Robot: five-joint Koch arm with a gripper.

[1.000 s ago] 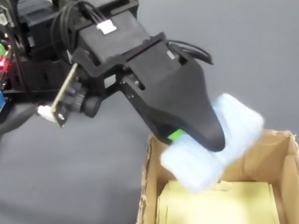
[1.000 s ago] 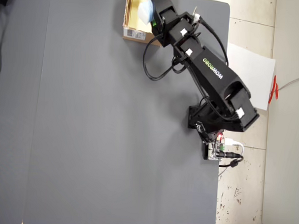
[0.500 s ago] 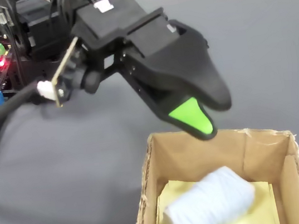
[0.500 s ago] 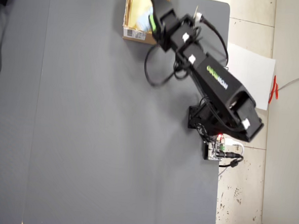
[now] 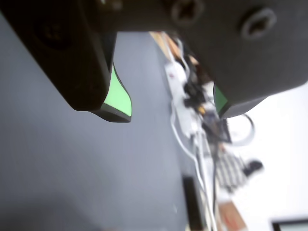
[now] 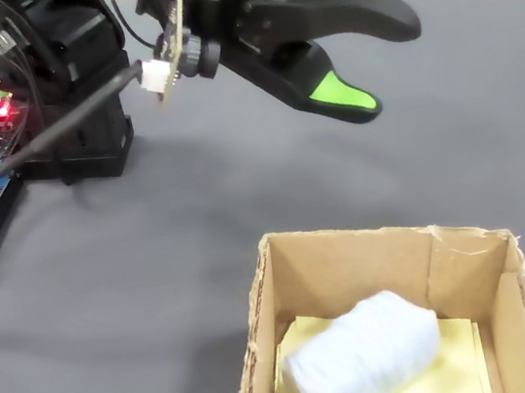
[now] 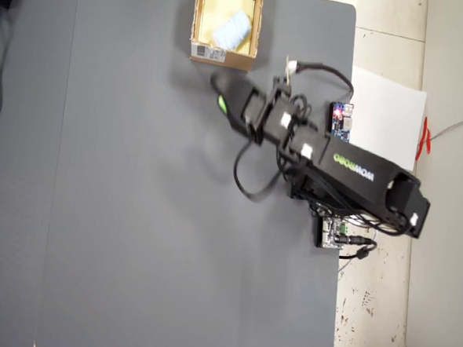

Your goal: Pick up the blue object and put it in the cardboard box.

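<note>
In the overhead view we are seeing the blue object (image 7: 231, 31) lying inside the cardboard box (image 7: 224, 57), its long axis running from about 1 to 7 o'clock. We are holding the gripper (image 7: 220, 94) empty with jaws parted; the box is sitting at about 12 o'clock from it, apart.

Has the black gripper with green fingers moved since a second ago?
Yes. In the overhead view the gripper has pulled back from over the tan cardboard box toward the arm's base, leaving the pale blue pad inside.
</note>
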